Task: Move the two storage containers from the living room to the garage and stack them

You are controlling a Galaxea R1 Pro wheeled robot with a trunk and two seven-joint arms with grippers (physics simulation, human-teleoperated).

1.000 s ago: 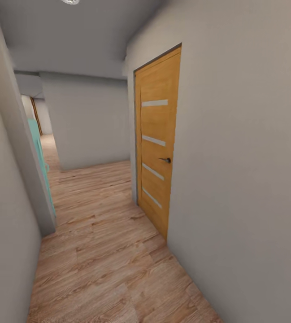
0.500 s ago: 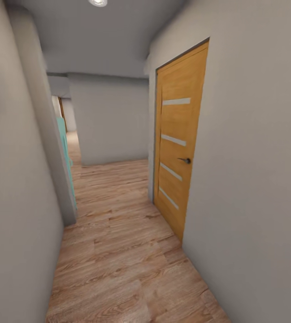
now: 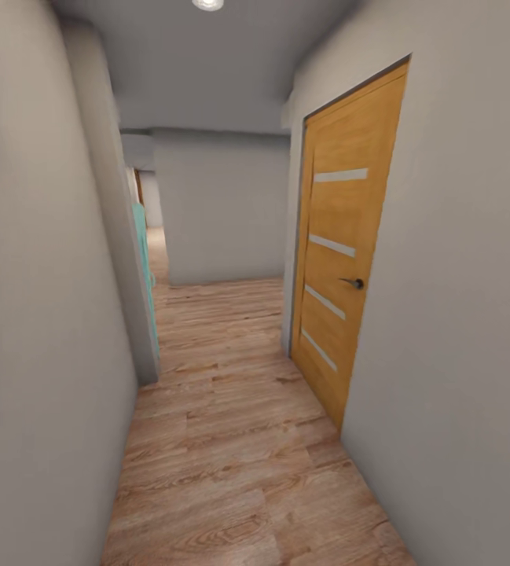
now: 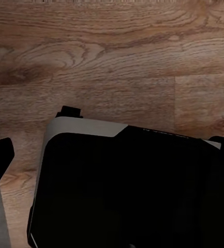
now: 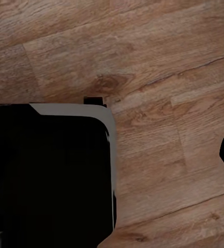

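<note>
Corridor view during transit, with no bin in sight.
We faced a narrow hallway with a wood plank floor and grey walls; an orange door with a dark handle stood closed at 2 o'clock, and a teal panel edged the opening at 10 o'clock. Both wrist cameras looked down on planks and the robot's black base; we could not tell either gripper's state.

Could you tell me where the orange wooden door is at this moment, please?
In the head view, the orange wooden door stands shut in the right-hand corridor wall, just ahead, above the wood plank floor.
</note>
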